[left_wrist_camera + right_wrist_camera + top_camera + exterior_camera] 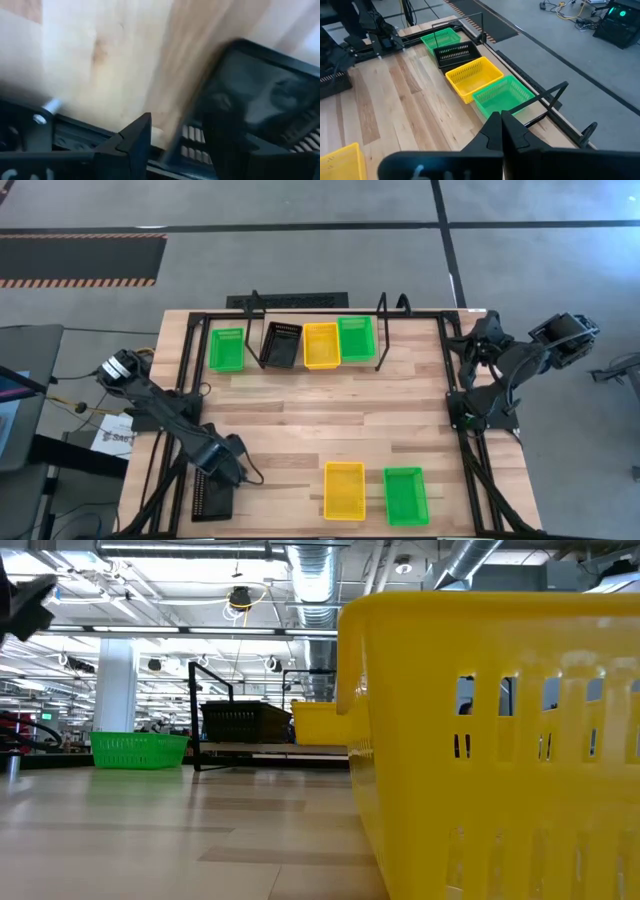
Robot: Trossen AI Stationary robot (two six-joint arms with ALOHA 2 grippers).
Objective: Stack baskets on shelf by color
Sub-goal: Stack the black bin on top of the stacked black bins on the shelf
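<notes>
left hand (222,465) sitting spread over a black basket (212,498) at the worktop (300,410) corner, right hand (501,131) pressed together, hanging beside the shelf (400,360)

Low view: near yellow basket (490,740) cut off right and bottom (blocks the table behind). Left wrist view: black basket (260,100) blurred.

Table centre (320,415) open; shelf uprights (381,330) flank baskets (322,345); left tool (222,465) seemingly crowds black basket (212,500).
</notes>
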